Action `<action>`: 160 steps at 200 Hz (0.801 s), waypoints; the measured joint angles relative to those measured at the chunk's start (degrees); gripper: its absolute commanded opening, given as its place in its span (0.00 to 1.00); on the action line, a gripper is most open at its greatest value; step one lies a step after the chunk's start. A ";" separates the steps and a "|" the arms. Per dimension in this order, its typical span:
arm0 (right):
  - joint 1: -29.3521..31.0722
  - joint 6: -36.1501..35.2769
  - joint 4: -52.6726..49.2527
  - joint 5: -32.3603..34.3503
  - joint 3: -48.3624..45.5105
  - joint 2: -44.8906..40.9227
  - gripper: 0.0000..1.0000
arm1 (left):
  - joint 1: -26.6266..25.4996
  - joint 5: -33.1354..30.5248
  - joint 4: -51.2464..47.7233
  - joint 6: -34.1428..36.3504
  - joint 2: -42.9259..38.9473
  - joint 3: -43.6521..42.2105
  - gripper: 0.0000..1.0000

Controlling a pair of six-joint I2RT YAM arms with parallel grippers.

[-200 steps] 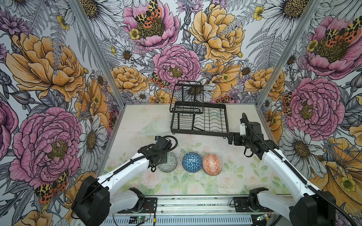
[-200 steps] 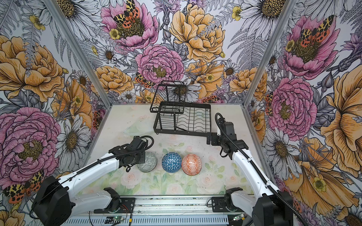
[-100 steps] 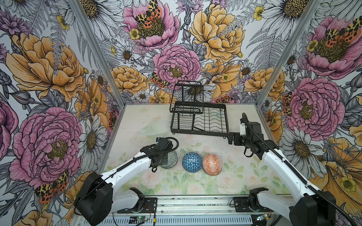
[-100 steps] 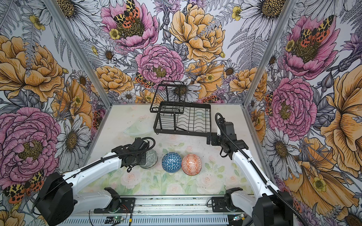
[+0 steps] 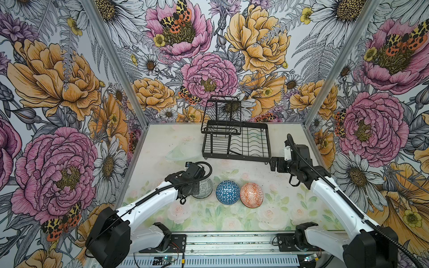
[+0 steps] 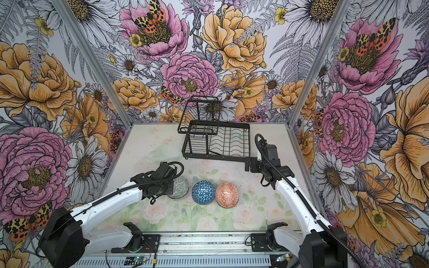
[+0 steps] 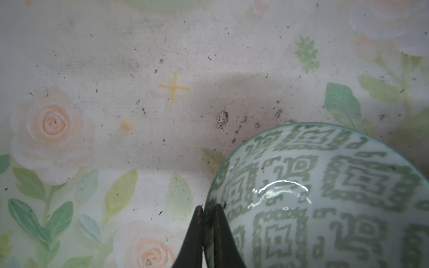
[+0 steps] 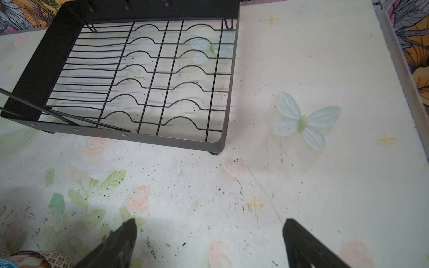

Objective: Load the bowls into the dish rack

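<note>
my left gripper (image 7: 208, 210) was clenched on the rim of the grey-green bowl (image 7: 325, 197), at the 9 o'clock end of a row with the blue bowl (image 5: 228, 192) and orange bowl (image 5: 251, 195), the dish rack (image 5: 236, 157) at 12 o'clock, my right gripper (image 8: 209, 232) spread wide by its 4 o'clock corner.

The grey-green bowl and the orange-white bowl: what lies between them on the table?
The blue lattice bowl lies between the grey-green bowl and the orange-white bowl; both top views show it.

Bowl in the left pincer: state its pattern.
Bowl: grey-green square-spiral motifs on pale glaze; clearest in left wrist view.
</note>
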 measured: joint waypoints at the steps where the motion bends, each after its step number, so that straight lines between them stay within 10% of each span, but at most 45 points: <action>1: 0.00 0.00 0.00 0.00 0.00 0.00 1.00 | 0.00 0.00 -0.02 0.00 0.00 0.02 0.04; 160: 0.00 0.00 0.00 -0.66 0.00 -0.02 0.99 | -1.55 -0.22 -2.80 -1.62 -0.90 0.76 0.03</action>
